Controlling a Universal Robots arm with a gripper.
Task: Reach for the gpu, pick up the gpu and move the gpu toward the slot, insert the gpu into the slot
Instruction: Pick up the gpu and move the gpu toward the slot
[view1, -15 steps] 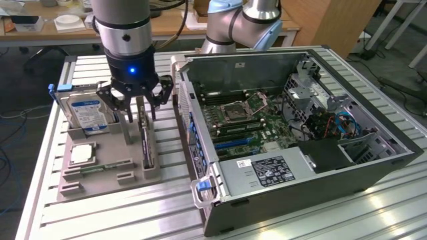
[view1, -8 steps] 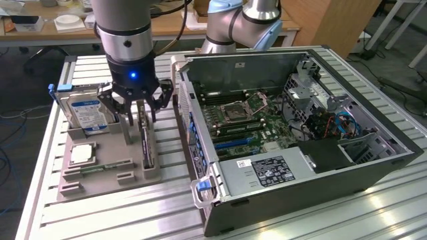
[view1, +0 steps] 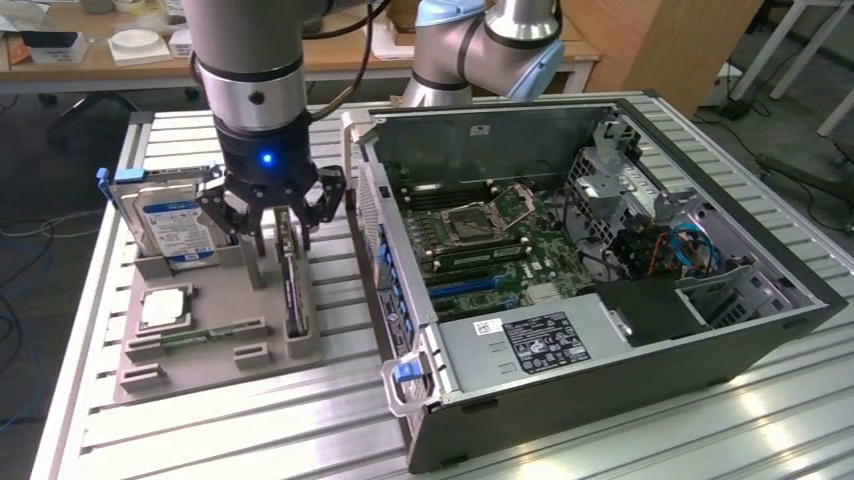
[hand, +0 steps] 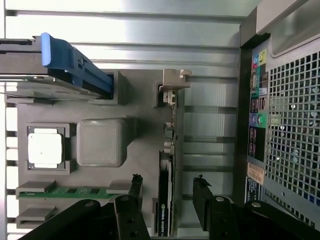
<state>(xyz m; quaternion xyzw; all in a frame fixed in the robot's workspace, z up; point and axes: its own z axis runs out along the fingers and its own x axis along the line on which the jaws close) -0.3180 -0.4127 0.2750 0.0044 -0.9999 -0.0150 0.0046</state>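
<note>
The silver-grey tubular robot arm (view1: 247, 50) comes straight down at the exterior view's left, its last segment upright. Below it sits a black cylindrical wrist (view1: 267, 150) with a small blue light glowing on its side. The black multi-link gripper (view1: 274, 238) points vertically downward with its jaws spread wide. In the wrist view its two black fingers (hand: 201, 205) run parallel and level with each other.

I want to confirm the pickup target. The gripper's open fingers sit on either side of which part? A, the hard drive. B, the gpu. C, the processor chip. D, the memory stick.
B: the open gripper straddles the gpu, which stands on edge in the grey holder.
</note>
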